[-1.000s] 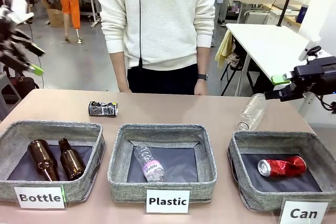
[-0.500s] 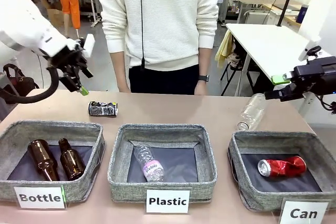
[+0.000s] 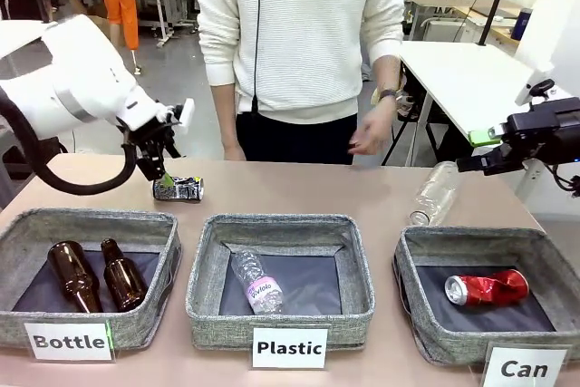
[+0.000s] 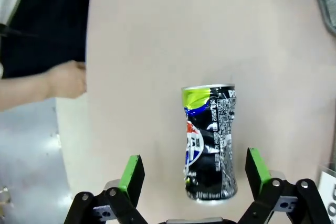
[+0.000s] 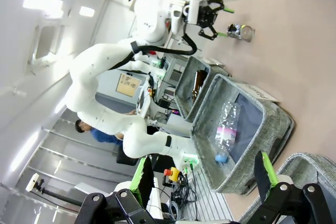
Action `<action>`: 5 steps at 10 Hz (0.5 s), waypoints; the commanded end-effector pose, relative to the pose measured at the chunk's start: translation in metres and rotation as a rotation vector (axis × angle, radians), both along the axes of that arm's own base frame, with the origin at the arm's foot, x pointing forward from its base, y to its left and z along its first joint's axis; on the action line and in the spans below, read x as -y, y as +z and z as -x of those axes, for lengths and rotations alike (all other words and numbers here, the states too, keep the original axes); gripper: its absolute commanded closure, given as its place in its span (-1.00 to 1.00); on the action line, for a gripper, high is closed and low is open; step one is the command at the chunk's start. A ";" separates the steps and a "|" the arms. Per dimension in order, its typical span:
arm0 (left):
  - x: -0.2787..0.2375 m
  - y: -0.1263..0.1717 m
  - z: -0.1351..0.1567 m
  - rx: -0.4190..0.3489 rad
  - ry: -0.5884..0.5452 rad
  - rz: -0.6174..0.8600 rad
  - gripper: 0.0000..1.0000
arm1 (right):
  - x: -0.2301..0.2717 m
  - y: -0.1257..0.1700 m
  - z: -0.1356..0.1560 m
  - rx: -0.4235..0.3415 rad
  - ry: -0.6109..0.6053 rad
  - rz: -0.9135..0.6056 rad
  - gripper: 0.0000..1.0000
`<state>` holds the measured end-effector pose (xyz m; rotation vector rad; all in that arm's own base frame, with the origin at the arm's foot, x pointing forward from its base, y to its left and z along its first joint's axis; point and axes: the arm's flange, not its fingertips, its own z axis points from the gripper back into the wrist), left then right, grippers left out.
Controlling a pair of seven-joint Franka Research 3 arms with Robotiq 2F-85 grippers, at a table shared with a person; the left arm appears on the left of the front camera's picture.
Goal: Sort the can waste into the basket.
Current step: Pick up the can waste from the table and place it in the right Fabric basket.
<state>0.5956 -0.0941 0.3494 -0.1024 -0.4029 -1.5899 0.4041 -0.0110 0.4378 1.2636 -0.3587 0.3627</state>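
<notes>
Left hand [image 3: 164, 169] has dropped to the desk's [image 3: 299, 192] far edge, released and astride the dented black-and-white can [image 4: 210, 142], apparently not touching it; red can [image 3: 487, 288] lies in the basket [image 3: 426, 337].

Crushed red can [image 3: 487, 288] lies in the basket [image 3: 444, 343]; black-and-white can [image 3: 178, 188] lies outside it.

Front camera faces across the desk [image 3: 299, 193]; left wrist looks down closely on the patterned can [image 4: 210, 145] (front shares it); right wrist, rolled, views from afar.
</notes>
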 end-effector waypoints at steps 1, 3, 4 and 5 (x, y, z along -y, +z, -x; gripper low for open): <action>0.003 -0.016 -0.009 -0.035 0.054 -0.061 -1.00 | 0.001 0.002 -0.001 0.022 0.010 -0.007 -1.00; 0.006 -0.040 -0.009 -0.071 0.068 -0.105 -1.00 | 0.001 0.002 -0.001 0.022 0.010 -0.007 -1.00; 0.008 -0.048 -0.008 -0.079 0.065 -0.123 -1.00 | 0.001 0.002 -0.001 0.022 0.010 -0.007 -1.00; 0.008 -0.050 -0.009 -0.085 0.068 -0.120 -1.00 | 0.001 0.002 -0.001 0.022 0.010 -0.007 -1.00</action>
